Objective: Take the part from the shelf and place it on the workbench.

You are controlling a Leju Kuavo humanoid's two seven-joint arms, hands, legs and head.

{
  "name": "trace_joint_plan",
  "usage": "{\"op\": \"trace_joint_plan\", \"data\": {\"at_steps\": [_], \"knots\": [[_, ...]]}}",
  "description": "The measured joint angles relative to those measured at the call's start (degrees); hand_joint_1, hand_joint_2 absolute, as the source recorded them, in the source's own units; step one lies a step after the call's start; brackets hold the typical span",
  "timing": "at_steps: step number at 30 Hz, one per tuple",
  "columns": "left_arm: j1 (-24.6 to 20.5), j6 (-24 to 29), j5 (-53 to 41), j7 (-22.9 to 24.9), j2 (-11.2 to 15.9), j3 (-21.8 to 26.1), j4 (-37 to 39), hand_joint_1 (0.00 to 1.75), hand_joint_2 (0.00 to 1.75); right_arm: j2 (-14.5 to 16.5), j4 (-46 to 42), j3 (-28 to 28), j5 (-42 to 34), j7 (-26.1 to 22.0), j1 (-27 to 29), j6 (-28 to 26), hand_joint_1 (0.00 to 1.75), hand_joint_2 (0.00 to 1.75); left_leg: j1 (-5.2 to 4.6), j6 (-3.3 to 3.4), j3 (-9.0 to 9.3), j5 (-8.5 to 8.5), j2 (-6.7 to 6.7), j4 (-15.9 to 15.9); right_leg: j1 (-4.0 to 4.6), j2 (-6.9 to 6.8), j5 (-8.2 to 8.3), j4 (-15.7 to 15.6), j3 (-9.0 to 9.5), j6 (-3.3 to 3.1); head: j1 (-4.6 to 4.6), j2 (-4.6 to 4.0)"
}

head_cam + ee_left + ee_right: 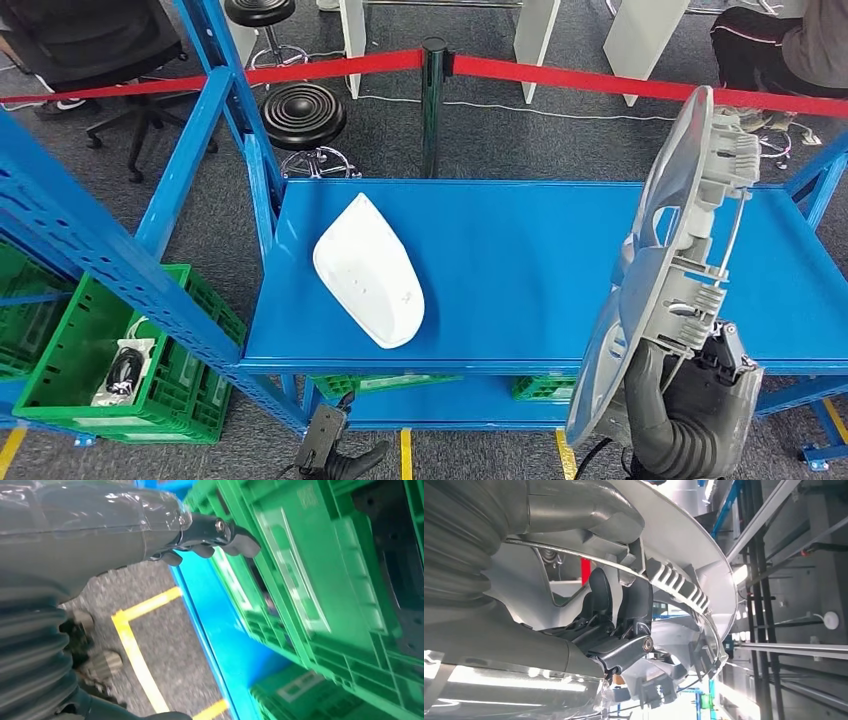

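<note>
From the head view, my right hand [700, 375] is up at the near right edge of the blue shelf [520, 250], gripping the grey wheel-cover part [665, 250] by its lower rim, so the disc stands on edge, tilted, above the shelf's right end and not resting on it. A white moulded shell [368, 270] lies toward the shelf's near left corner, well apart from my part, and a green crate [150, 390] sits low at the left. My left hand [335, 450] hangs below the front edge. In the left wrist view, that left hand [210, 537] holds nothing, its fingers curled in loosely beside green crates [320, 595] and a blue shelf board [225, 630]. In the right wrist view, my dark fingers [624, 605] hook over a wire and rib on the part's back face [684, 545], thumb clamped outside. To finish well, I'd say: carry it away from the blue shelf to the workbench, tip it flat, lower it until it bears, then let go.
</note>
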Motion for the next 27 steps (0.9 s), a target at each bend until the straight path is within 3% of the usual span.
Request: {"op": "trace_joint_plan", "data": {"at_steps": [2,4,5,6,7,10,12,15,17,19,21,22,23,25,27], "knots": [[0.1,1.9,-0.7,0.4,0.3,0.0,-0.4,0.00,1.75,0.0,0.5,-0.2,-0.7,-0.2,-0.1,0.0,1.75,1.75,0.18,0.46,-0.07,0.46,0.15,-0.4,-0.04,-0.06,-2.93,3.8,-1.50,0.26,0.08,0.00],[0.2,3.1,-1.1,0.5,0.5,0.0,-0.7,0.00,1.75,0.0,1.0,-0.7,-1.2,-0.3,-0.2,0.0,1.75,1.75,0.05,0.60,-0.32,0.61,0.37,-0.4,-0.08,-0.09,-6.78,11.5,-4.40,0.45,0.15,0.00],[0.3,3.5,-1.3,0.5,0.7,0.0,-0.7,0.00,1.75,0.1,1.3,-0.9,-1.4,-0.3,-0.2,0.0,1.75,1.75,-0.03,0.59,-0.39,0.66,0.47,-0.4,-0.08,-0.10,-7.75,14.6,-5.53,0.47,0.15,0.00],[0.3,3.7,-1.5,0.5,0.7,0.0,-0.7,0.00,1.75,0.1,1.5,-1.1,-1.4,-0.3,-0.2,0.1,1.75,1.75,-0.10,0.55,-0.42,0.70,0.54,-0.4,-0.06,-0.10,-7.60,16.0,-5.93,0.39,0.15,0.00],[0.3,3.9,-1.8,0.4,0.8,0.0,-0.7,0.00,1.75,0.1,1.7,-1.2,-1.4,-0.3,-0.3,0.1,1.75,1.75,-0.14,0.50,-0.40,0.72,0.55,-0.3,-0.04,-0.10,-6.20,14.9,-5.29,0.20,0.15,0.00],[-0.2,4.1,-2.1,-0.2,0.6,0.0,-0.7,0.00,1.75,0.0,2.2,-1.4,-1.1,0.1,-0.6,0.1,1.75,1.75,-0.24,0.19,-0.49,0.73,0.39,-0.2,0.16,0.09,-0.67,4.7,-0.53,-0.87,0.13,0.00],[-0.6,4.3,-2.4,-0.8,0.4,0.0,-0.7,0.00,1.75,0.1,2.3,-1.5,-0.9,0.5,-0.9,0.0,1.75,1.75,-0.20,-0.60,-0.95,1.09,0.25,-0.2,0.45,0.16,0.09,1.2,0.92,-1.45,0.05,0.00],[-1.2,5.1,-3.0,-1.6,0.0,0.0,-0.6,0.00,1.75,0.0,2.4,-1.9,-1.0,1.2,-1.6,-0.3,1.75,1.75,-0.11,-1.83,-1.63,1.03,0.03,0.0,0.34,-0.06,0.55,-0.5,1.14,-2.24,-0.10,0.00],[-1.9,5.6,-3.7,-1.9,-0.2,-0.1,-0.6,0.00,1.75,0.0,2.5,-2.4,-1.3,1.7,-2.1,-0.7,1.75,1.75,0.01,-2.50,-3.04,-1.77,-0.21,2.9,-0.01,-0.30,1.00,-1.9,1.11,-2.85,-0.58,-0.01],[-2.5,5.8,-4.4,-2.0,-0.4,-0.1,-0.4,0.00,1.75,0.0,2.8,-2.8,-1.8,2.2,-2.5,-1.0,1.75,1.75,0.47,-3.17,-5.65,-5.83,-0.35,9.6,0.01,-0.55,1.49,-2.0,0.35,-3.04,-1.08,-0.01],[-2.8,6.0,-5.1,-2.0,-0.7,-0.1,-0.2,0.00,1.75,0.0,3.1,-3.4,-2.3,2.7,-2.7,-1.2,1.75,1.75,0.91,-3.72,-7.08,-7.30,-0.35,14.2,-0.01,-0.78,1.88,-1.6,-0.52,-2.85,-1.19,0.00],[-2.8,6.1,-5.4,-1.9,-0.8,-0.1,0.0,0.00,1.75,-0.1,3.2,-3.7,-2.9,2.8,-2.8,-1.2,1.75,1.75,1.10,-3.92,-6.39,-6.38,-0.32,13.7,-0.06,-0.82,2.06,-1.4,-0.98,-2.71,-1.21,0.00],[-2.9,6.2,-5.7,-1.8,-1.0,-0.1,0.1,0.00,1.75,-0.1,3.4,-4.1,-3.9,2.9,-2.9,-1.1,1.75,1.75,1.30,-4.08,-4.66,-4.65,-0.29,11.2,-0.15,-0.84,2.23,-1.1,-1.41,-2.52,-1.25,0.00],[-3.3,6.4,-6.0,-1.7,-1.3,-0.1,0.5,0.00,1.75,-0.3,3.6,-4.9,-6.1,2.9,-3.2,-0.9,1.75,1.75,1.45,-4.18,-0.37,-1.87,-0.29,3.9,-0.30,-0.81,2.61,-0.4,-2.29,-1.99,-1.33,0.00],[-3.7,6.3,-6.2,-1.8,-1.7,-0.1,0.8,0.00,1.75,-0.5,3.9,-5.8,-7.4,3.0,-3.8,-0.7,1.75,1.75,1.22,-3.71,1.36,-1.23,-0.41,0.1,-0.35,-0.77,3.25,0.0,-2.99,-1.21,-1.40,0.00]]}}
